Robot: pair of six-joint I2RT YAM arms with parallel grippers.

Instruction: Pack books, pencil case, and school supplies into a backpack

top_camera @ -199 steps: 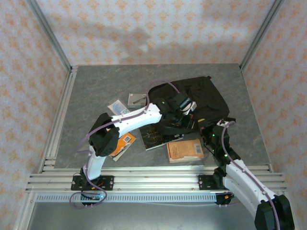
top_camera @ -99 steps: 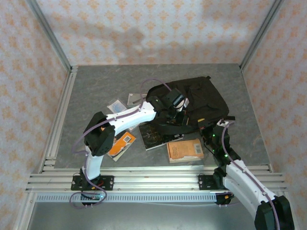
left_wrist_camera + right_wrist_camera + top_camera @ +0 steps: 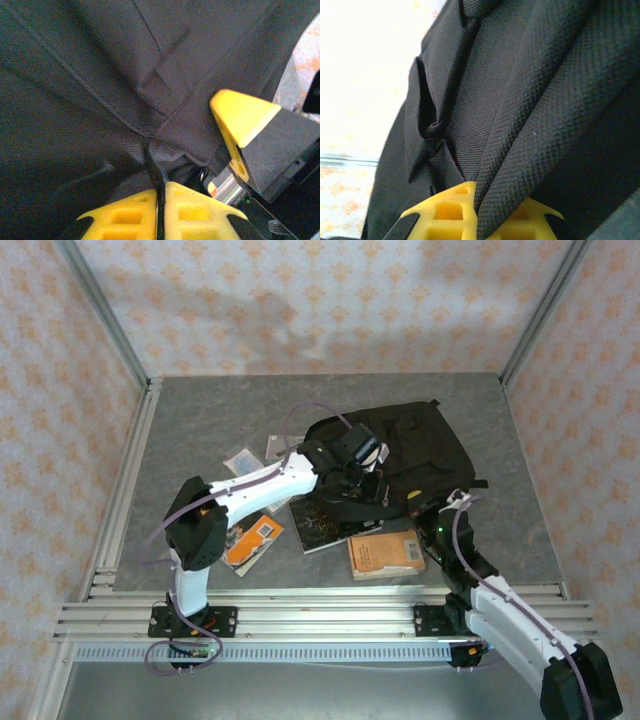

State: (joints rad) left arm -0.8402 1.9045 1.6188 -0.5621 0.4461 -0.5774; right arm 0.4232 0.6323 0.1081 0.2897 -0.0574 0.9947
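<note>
Left arm has swung its elbow out to the left over the last second, and its end effector (image 3: 362, 472) has slid a little that way across the backpack (image 3: 410, 445). In the left wrist view the 2 yellow pads (image 3: 200, 215) sit almost together, with a fold of black fabric running into the thin slit, so it looks pinched on the bag.

Right end effector (image 3: 440, 518) is at the backpack's near right corner. It's clamped hard, and a thick fold of fabric comes up between its pads (image 3: 445, 210).

The backpack is held up at its near side, toward the far right of the table (image 3: 200, 420).

Books are still out:
- plain orange one (image 3: 385, 553) just in front of the bag
- dark brown one (image 3: 325, 523) beside it
- orange-and-white one (image 3: 255, 540) partly under the left arm

A clear packet (image 3: 243, 462) and a grey box (image 3: 285, 447) lie further back, left of the bag.
</note>
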